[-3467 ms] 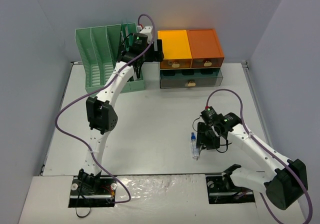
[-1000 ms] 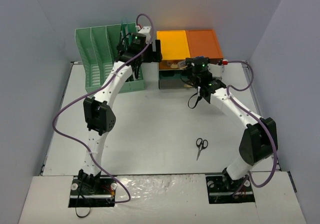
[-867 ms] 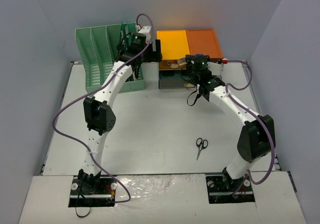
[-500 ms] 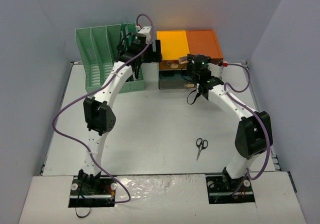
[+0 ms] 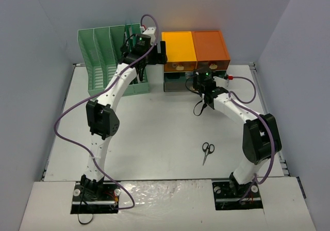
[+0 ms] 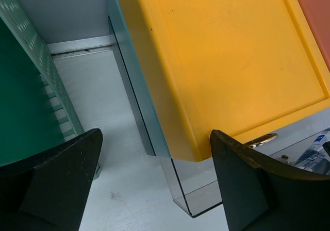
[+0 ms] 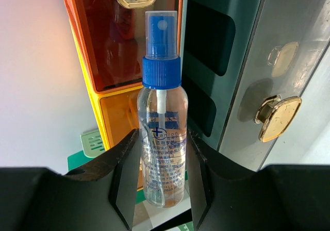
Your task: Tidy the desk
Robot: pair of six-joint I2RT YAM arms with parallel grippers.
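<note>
Desk [image 5: 154, 148] is spreading white beneath both arms, scissors [image 5: 207, 151] lying loose on it. Right gripper [image 7: 162, 156] is clamping a clear spray bottle [image 7: 162, 112] beside the drawer cabinet [image 7: 227, 61]; its smooth body is probably risking a slip or a knock against drawers. Left gripper [image 6: 154, 159] is hanging wide, empty. Label print is showing too small, unreadable.

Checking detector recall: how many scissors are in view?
1. The scissors lie flat on the desk, right of centre towards the near edge. More could be hidden inside the drawer cabinet.

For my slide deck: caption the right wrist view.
Right pincer grips a clear spray bottle before the drawer cabinet.
</note>
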